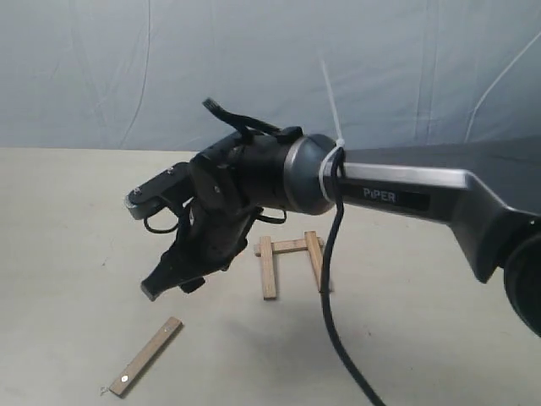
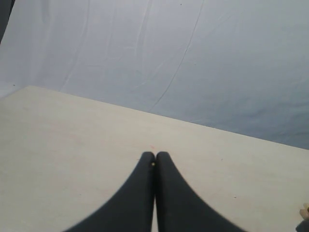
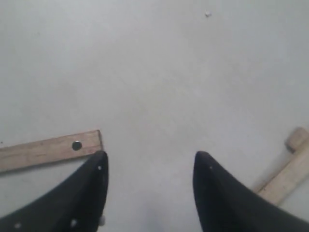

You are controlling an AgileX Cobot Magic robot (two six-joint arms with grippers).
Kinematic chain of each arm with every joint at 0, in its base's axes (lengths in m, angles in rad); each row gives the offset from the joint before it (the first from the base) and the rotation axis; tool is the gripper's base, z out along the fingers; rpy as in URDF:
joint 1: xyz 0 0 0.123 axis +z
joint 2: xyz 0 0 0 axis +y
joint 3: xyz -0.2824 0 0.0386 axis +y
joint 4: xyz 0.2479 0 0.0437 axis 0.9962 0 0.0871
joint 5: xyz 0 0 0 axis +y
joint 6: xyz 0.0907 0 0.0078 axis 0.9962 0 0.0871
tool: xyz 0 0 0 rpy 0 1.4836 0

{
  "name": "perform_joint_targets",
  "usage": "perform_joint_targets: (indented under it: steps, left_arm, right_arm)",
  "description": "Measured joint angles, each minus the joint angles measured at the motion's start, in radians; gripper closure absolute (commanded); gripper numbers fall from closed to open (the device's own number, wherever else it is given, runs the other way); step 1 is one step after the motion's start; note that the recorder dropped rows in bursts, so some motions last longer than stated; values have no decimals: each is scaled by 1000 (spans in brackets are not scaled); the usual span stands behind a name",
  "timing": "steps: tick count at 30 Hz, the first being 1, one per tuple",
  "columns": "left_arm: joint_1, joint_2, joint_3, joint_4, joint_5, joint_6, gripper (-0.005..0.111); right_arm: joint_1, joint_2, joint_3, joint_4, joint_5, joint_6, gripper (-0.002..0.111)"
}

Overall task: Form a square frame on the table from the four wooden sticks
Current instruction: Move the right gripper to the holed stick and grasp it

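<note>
Three wooden sticks [image 1: 268, 267] lie joined as an open U on the pale table [image 1: 68, 220], one across the far end and two running toward the front. The fourth stick [image 1: 146, 356] lies apart at the front left, with a pale dot near its end. My right gripper [image 1: 155, 290] reaches across the middle and hangs open above the table between the U and the loose stick. In the right wrist view it [image 3: 150, 157] holds nothing; the dotted stick's end [image 3: 53, 149] lies beside one fingertip. My left gripper [image 2: 155, 154] is shut and empty over bare table [image 2: 72, 135].
A wrinkled blue-grey cloth backdrop [image 1: 254, 68] closes off the far side of the table. A black cable [image 1: 334, 321] hangs from the right arm down in front of the U of sticks. Part of that U [image 3: 285, 176] shows at the right wrist view's edge.
</note>
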Motion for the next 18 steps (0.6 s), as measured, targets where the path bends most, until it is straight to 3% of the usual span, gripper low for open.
perform_joint_targets:
  steps: [10, 14, 18]
  left_arm:
    - [0, 0, 0, 0, 0, 0, 107]
    - [0, 0, 0, 0, 0, 0, 107]
    - [0, 0, 0, 0, 0, 0, 107]
  right_arm:
    - [-105, 15, -111, -88, 205, 196, 57]
    - [-114, 27, -111, 29, 228, -129, 57]
    - [-37, 29, -111, 120, 216, -448, 57]
